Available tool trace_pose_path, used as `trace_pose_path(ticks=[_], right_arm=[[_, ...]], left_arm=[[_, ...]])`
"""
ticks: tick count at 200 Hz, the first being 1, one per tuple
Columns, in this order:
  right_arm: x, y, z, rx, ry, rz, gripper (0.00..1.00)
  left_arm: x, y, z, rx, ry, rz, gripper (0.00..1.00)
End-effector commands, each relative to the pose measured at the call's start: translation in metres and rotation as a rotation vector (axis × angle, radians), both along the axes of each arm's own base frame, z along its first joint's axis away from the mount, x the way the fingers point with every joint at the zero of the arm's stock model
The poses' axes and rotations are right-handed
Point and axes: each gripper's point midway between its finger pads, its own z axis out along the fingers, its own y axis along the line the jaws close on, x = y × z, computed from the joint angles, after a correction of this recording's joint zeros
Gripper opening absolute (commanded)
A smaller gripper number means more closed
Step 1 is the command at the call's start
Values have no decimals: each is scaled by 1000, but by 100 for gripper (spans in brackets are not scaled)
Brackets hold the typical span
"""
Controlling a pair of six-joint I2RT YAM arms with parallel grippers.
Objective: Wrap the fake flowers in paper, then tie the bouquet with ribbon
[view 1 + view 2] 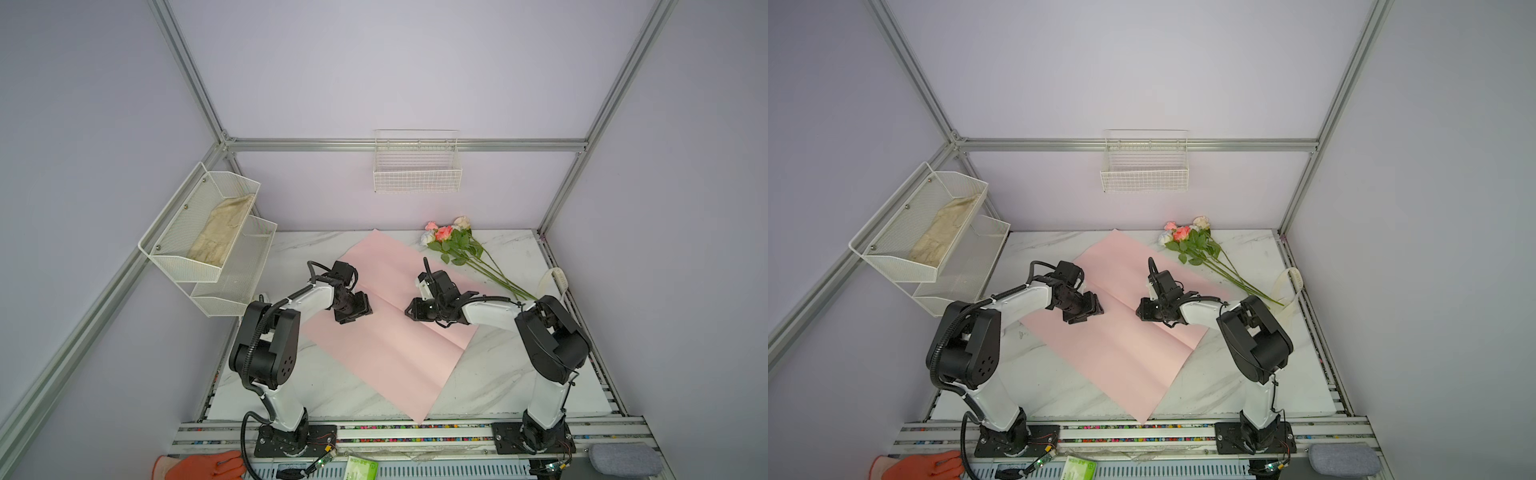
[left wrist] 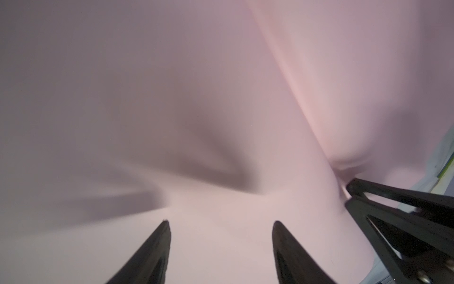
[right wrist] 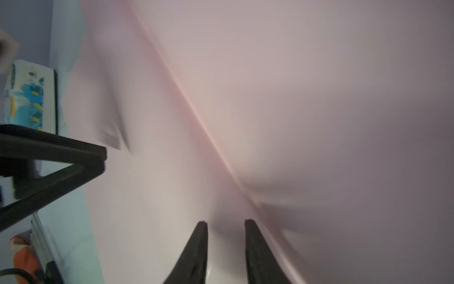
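Left wrist view: jaws apart over pink paper

The left gripper (image 2: 221, 222) stands open, its tapered black fingers just above a smooth, creased pink paper sheet (image 2: 221, 98). The right gripper (image 3: 226, 221) shows a narrower gap with nothing between. The bouquet (image 1: 457, 245), with thin green stems, lies on the marble tabletop (image 1: 519, 257), well apart from both jaws and nearer the right pair.

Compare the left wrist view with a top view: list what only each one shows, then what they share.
Only the left wrist view: the left gripper from close up, its fingertips spread over the pink paper with nothing between them, and a pucker in the sheet by the right gripper. Only a top view: the bouquet of fake flowers lying on the marble table past the paper's far right edge, a cream ribbon beside the stems, a wire basket on the back wall. Both: the pink paper and both grippers.
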Motion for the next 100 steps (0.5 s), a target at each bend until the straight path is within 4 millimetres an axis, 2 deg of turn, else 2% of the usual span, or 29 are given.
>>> trace_pose_path(ticks=[1,37,52,75,100], right_arm=[[0,-3,-15,-114,-29,55,30],[-12,-32,-52,-246,31,-8,30],[-19,-34,-60,-225,73,-66,30],[-24,-41,-67,-206,107,-217,30],[-24,-55,-71,-184,108,-365,30]], left_arm=[[3,-2,24,-35,-48,11,65],[26,-3,49,-110,-101,23,67],[42,-9,56,-145,-114,18,67],[68,-20,59,-184,-120,11,68],[92,-31,48,-213,-103,3,68]])
